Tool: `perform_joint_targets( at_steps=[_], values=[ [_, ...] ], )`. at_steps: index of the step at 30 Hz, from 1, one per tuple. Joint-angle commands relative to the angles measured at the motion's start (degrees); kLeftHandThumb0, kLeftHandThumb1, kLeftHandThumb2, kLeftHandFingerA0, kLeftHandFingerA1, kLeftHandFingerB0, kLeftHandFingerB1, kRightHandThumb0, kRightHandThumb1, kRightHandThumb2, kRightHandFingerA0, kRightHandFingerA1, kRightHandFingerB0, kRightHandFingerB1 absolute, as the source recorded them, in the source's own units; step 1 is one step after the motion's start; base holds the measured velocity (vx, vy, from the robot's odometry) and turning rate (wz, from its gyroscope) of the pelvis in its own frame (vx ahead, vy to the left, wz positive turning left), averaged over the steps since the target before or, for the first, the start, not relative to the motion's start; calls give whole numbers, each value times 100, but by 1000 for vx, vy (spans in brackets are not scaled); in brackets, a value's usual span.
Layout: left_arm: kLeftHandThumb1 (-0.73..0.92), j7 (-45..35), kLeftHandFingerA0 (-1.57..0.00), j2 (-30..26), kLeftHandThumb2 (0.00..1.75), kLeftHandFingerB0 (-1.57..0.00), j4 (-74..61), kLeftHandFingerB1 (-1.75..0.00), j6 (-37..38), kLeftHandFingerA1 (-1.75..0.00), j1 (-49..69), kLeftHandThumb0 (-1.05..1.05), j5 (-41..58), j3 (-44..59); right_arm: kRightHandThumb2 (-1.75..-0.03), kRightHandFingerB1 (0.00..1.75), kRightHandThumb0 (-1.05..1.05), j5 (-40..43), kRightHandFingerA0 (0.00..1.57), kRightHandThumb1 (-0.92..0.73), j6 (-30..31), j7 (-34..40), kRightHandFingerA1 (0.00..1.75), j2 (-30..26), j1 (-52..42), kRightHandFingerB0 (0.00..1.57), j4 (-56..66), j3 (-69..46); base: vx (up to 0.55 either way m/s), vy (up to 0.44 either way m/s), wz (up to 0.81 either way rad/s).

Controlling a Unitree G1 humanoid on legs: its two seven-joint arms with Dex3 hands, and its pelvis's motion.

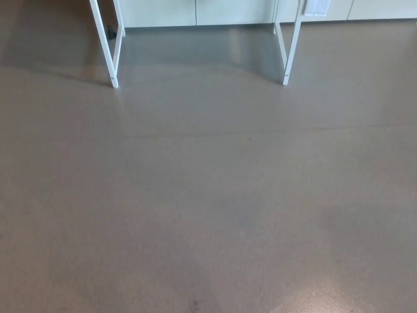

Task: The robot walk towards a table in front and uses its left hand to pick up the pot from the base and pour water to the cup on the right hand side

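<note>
Pot and cup are not in my view yet; I see only the white legs of the desk on the grey floor. No hand shows, so I cannot tell their state. I judge the walking step is running; next I must approach further.

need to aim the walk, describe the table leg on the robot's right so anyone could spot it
Start from the wide grey-brown floor and look to the top of the head view, where two white table legs come down. The right table leg is the one right of centre, slanting down and leftwards to its foot, unlike the left table leg.
</note>
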State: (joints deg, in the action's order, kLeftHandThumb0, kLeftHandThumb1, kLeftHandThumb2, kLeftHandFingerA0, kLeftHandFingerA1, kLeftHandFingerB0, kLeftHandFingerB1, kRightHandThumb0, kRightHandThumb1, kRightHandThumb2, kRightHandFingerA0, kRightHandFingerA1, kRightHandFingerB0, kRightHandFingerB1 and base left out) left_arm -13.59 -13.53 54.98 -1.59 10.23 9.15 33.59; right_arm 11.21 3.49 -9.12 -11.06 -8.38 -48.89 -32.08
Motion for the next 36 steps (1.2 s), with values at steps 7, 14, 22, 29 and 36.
perform_joint_targets(
  at_steps=[7, 14, 22, 29, 36],
  values=[
    [50, -554, -64, -124, 54, -40, 9, -36, 32, -42, 44, -3, 740, 277, -55, 39, -8, 862, 59, -52, 216, -454, 50, 40, -101, 35, -106, -462, 0, 0, 0],
    [53, -481, -61, -166, 54, -41, 110, -37, -57, -41, -63, -2, 848, 250, -54, 38, -11, 939, 57, -49, 229, -479, 50, 53, -175, 35, -24, -423, 0, 0, 0],
    [49, -475, -72, -249, 54, -42, 265, -37, 28, -44, -165, -5, 933, 194, -55, 38, -9, 980, 59, -53, 295, -404, 50, 16, -98, 35, -22, -376, 34, -18, 6],
    [49, -519, -63, -251, 54, -44, 220, -37, -16, -42, -186, -7, 1001, 160, -54, 36, -9, 975, 56, -54, 205, -443, 47, -43, -117, 33, -58, -271, 74, 137, -14],
    [51, -418, -67, -201, 54, -40, 180, -36, 42, -43, -172, -6, 954, -19, -54, 37, -8, 1024, 59, -53, 104, -458, 50, -101, -91, 34, -213, -248, 288, 210, -6]
  ],
)
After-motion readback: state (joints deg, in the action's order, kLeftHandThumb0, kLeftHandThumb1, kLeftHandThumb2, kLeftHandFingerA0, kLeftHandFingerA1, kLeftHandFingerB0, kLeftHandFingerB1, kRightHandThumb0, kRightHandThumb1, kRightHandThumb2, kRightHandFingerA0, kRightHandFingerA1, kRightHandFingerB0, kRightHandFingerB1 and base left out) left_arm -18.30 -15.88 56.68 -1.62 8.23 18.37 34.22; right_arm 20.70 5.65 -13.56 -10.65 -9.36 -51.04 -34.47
